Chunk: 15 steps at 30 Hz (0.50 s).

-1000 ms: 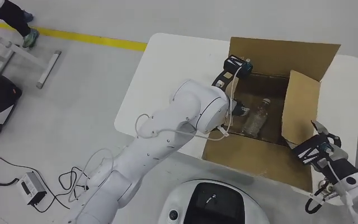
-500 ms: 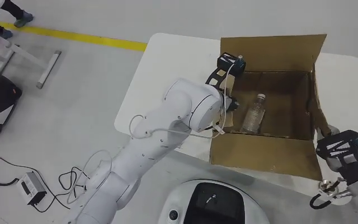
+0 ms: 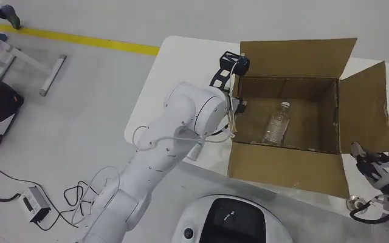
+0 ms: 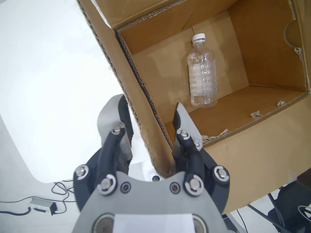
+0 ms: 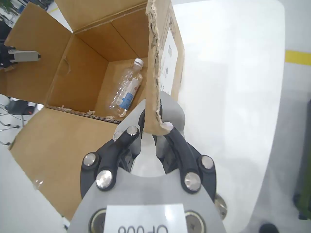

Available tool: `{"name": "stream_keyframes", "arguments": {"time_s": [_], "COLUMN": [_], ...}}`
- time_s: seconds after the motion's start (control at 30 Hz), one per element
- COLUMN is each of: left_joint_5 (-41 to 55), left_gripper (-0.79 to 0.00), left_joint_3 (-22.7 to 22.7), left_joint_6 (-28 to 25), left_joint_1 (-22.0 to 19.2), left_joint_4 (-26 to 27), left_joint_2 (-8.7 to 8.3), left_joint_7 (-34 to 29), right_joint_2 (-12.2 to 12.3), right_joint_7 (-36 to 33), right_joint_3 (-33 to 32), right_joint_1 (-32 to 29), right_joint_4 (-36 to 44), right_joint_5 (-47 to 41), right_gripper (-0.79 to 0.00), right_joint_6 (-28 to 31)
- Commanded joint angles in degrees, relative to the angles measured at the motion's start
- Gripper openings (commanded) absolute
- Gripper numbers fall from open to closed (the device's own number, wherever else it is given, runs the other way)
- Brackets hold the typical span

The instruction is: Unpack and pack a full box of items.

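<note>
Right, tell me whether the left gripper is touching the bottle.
Apart. The left wrist view shows the left gripper straddling the box wall, with bare cardboard floor between its inner finger and the bottle lying inside.

Bright, even light falls from overhead. The white tabletop glares until its surface washes out in both wrist views. Shadows are soft; the inside of the box lies dimmer than its flaps, darkest under the far wall. The clear bottle catches pale glints. Both wrist views bow straight edges near their borders.
</note>
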<state>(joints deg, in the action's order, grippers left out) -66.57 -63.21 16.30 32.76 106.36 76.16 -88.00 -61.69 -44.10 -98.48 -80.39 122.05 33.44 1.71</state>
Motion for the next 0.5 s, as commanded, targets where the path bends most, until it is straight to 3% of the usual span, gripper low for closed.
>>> {"name": "stream_keyframes", "arguments": {"time_s": [0.0, 0.07, 0.1, 0.23, 0.47], "left_joint_5": [-0.79, -1.63, -2.39, -5.33, -10.43], "left_gripper": [0.000, 0.000, 0.000, 0.000, 0.000], "left_joint_3": [-0.09, -0.39, -0.34, -0.97, -2.81], "left_joint_6": [0.00, 0.00, 0.00, -0.01, -0.01], "left_joint_1": [0.17, 0.25, 0.29, 0.35, 1.11], "left_joint_4": [0.03, -0.12, -0.16, -0.60, -0.65], "left_joint_2": [0.06, 0.11, 0.13, 0.21, 0.50], "left_joint_7": [0.00, 0.00, 0.00, 0.00, 0.00], "right_joint_2": [-0.04, -0.13, -0.15, -0.25, -0.39], "right_joint_7": [-0.24, -0.32, -0.53, -0.61, 0.09], "right_joint_3": [-0.79, -1.35, -1.59, -2.58, -3.03], "right_joint_1": [-0.12, -0.19, -0.15, 0.38, 1.04], "right_joint_4": [-0.37, -0.92, -1.02, -2.15, -4.07], "right_joint_5": [-3.52, -6.80, -8.30, -14.28, -21.61], "right_gripper": [-0.714, -0.640, -0.551, -0.468, -0.471], "right_joint_6": [-1.35, -3.27, -4.15, -6.59, -10.84]}}
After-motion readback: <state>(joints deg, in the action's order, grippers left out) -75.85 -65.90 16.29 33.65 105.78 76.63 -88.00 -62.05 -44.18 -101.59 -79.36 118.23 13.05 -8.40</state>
